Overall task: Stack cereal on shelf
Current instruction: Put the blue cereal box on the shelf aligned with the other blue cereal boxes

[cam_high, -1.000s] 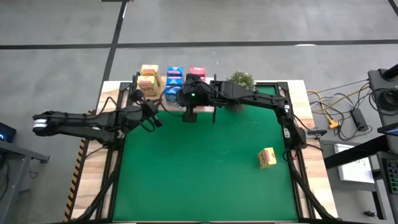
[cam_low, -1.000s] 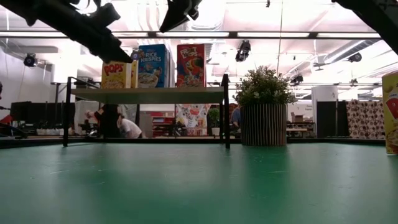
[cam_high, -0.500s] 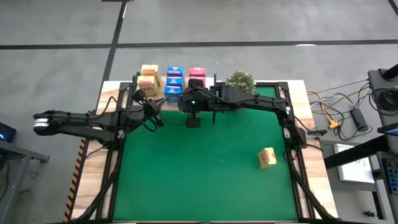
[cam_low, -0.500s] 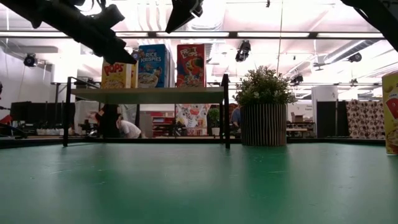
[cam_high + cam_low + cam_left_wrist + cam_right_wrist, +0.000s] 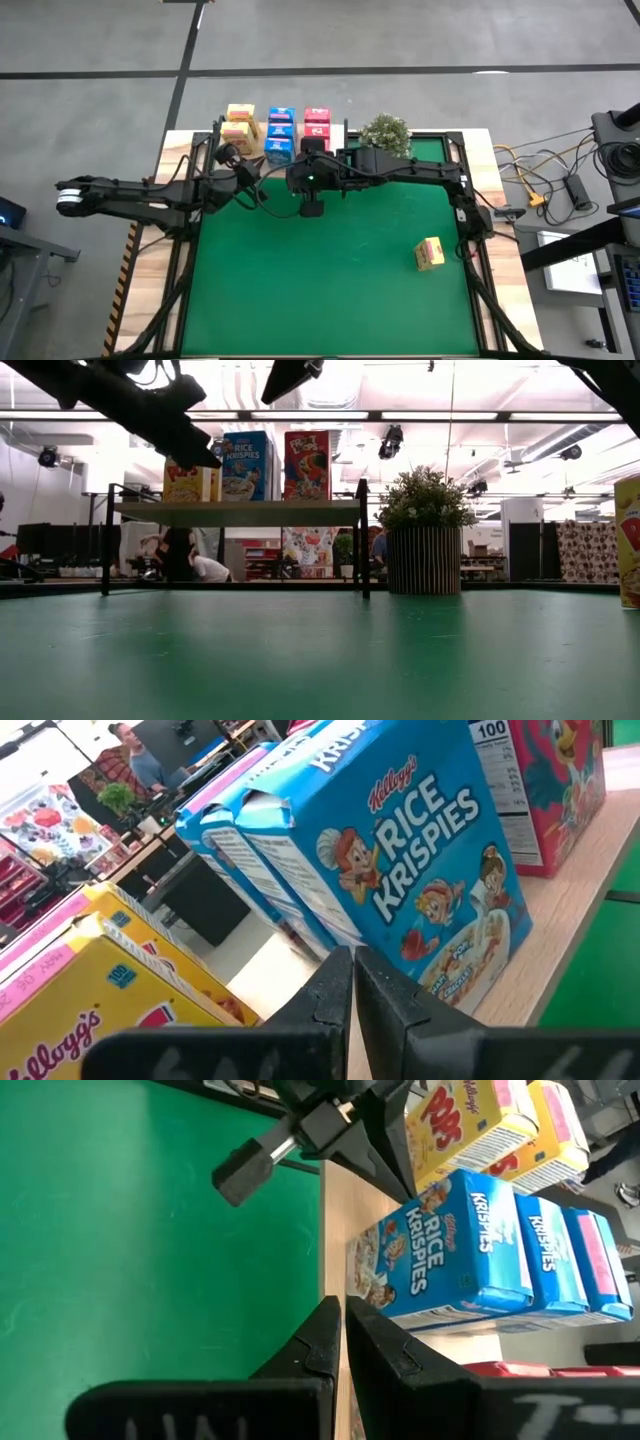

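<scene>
The shelf (image 5: 235,512) stands at the mat's far edge. On it, yellow (image 5: 185,482), blue (image 5: 245,465) and pink-red (image 5: 307,463) cereal boxes stand upright in rows. One more yellow box (image 5: 429,253) rests on the green mat at the right. My left gripper (image 5: 255,183) is shut and empty. It hovers just in front of the blue box (image 5: 420,870), between the blue and yellow rows. My right gripper (image 5: 312,208) is also shut and empty, above the mat in front of the shelf, with the blue boxes (image 5: 470,1260) ahead of it.
A potted plant (image 5: 385,130) stands on the mat just right of the shelf. The green mat (image 5: 330,290) stretches toward the near edge. Beyond the table, people and racks show in the room.
My right gripper has drawn back from the shelf toward the table's near edge, staying shut and high above the mat. The boxes on the shelf have not moved.
</scene>
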Controlling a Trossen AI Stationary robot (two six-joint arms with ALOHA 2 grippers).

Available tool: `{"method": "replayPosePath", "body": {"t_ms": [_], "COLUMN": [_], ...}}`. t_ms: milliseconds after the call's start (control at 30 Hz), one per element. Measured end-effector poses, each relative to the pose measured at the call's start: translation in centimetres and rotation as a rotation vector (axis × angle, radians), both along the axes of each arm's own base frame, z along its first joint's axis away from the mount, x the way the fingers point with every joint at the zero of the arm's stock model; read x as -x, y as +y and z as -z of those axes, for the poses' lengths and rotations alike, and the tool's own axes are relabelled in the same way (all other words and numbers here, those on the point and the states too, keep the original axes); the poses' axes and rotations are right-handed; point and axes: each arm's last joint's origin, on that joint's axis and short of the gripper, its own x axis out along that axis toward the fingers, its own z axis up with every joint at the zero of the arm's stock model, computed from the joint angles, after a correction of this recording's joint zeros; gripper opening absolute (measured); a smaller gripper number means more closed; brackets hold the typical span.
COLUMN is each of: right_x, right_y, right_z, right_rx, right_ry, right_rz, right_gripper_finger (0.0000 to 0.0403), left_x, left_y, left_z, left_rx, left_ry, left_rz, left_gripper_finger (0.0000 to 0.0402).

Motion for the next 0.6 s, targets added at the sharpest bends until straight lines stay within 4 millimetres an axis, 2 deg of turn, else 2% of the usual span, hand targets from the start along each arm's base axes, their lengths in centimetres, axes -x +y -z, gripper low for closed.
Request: {"method": "replayPosePath", "body": {"t_ms": [600], "right_x": [0.00], "right_y": [0.06], "right_z": [-0.02], "right_rx": [-0.008], "right_ry": [-0.005], "right_rz": [0.006], "right_gripper_finger": [0.0012], "left_x": [-0.02], "left_y": [-0.01], "left_z": [-0.13], "left_rx": [0.005], "left_ry": [-0.004], "left_rz": [0.006], "left_gripper_finger": [0.0000]}}
